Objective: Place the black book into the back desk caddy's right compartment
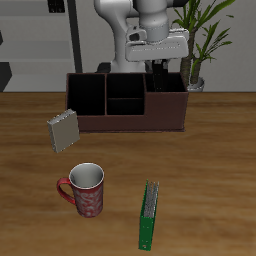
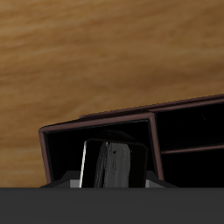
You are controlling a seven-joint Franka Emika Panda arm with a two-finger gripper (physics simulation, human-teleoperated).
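A brown wood-grain table (image 1: 210, 180) fills the scene, with a pale wall, dark shelving and a potted plant (image 1: 200, 40) behind it. The black book (image 1: 159, 77) is a plain black slab standing upright, its lower part sunk into the right compartment (image 1: 165, 104) of the back desk caddy (image 1: 125, 122), a long maroon box with black dividers at the table's back. In the wrist view the book (image 2: 112, 164) shows glossy and dark between the compartment's (image 2: 61, 157) brown walls. The gripper (image 1: 159, 62) hangs directly over it, clamped on the book's top. From the caddy, a grey book (image 1: 62, 129) leans at about 8 o'clock, a red patterned mug (image 1: 86, 190) sits at 7 o'clock, and a thin green book (image 1: 148, 214) lies at 6 o'clock, the last two well apart from the caddy.
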